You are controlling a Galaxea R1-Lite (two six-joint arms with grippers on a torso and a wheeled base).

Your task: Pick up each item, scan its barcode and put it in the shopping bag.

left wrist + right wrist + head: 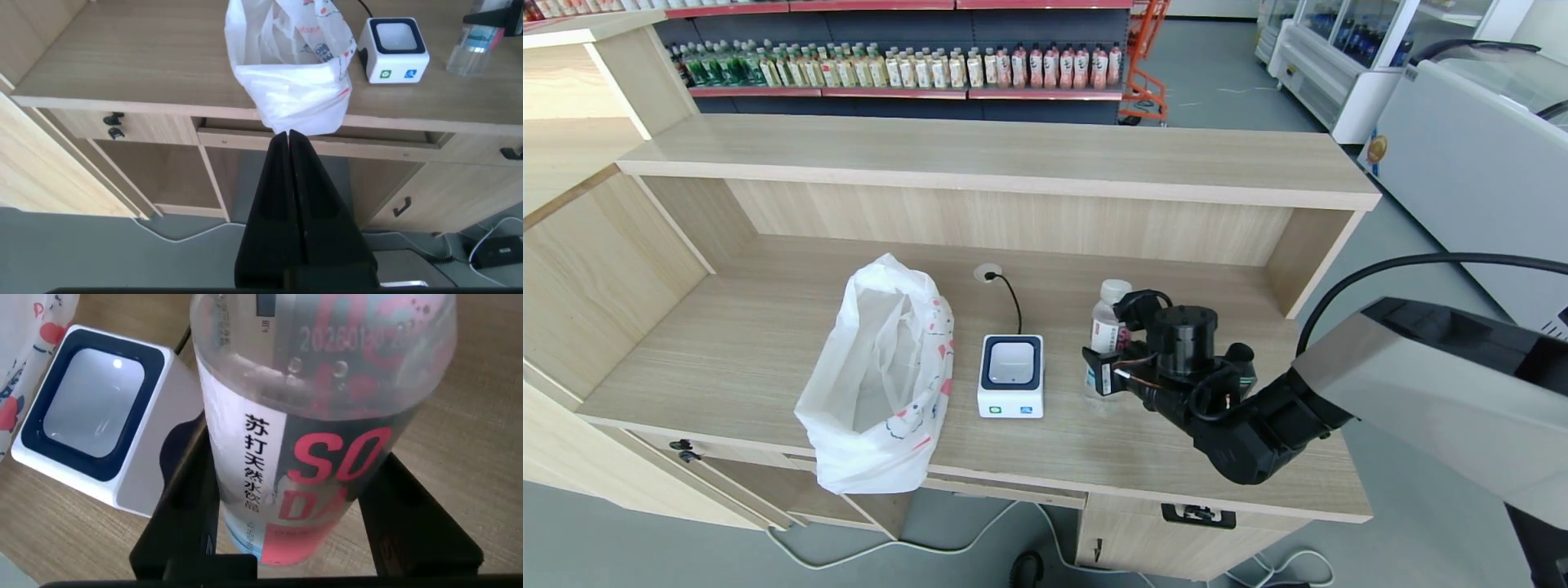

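Now right end effector (294, 469) clamps soda bottle (323, 384) beside scanner (90, 416); left end effector (290, 140) closed, empty.

Clear bottle (1106, 322) upright beside white scanner (1011, 374); white bag (882, 384) open.

A narrow gap lay between the shopping bag (882, 384) and scanner (1011, 376). A wider one separated the scanner from the bottle (1107, 322), which the right gripper (1104, 363) clasped. The scanner's cable (1013, 298) ran toward the far side, which a raised shelf (996, 159) walled off.
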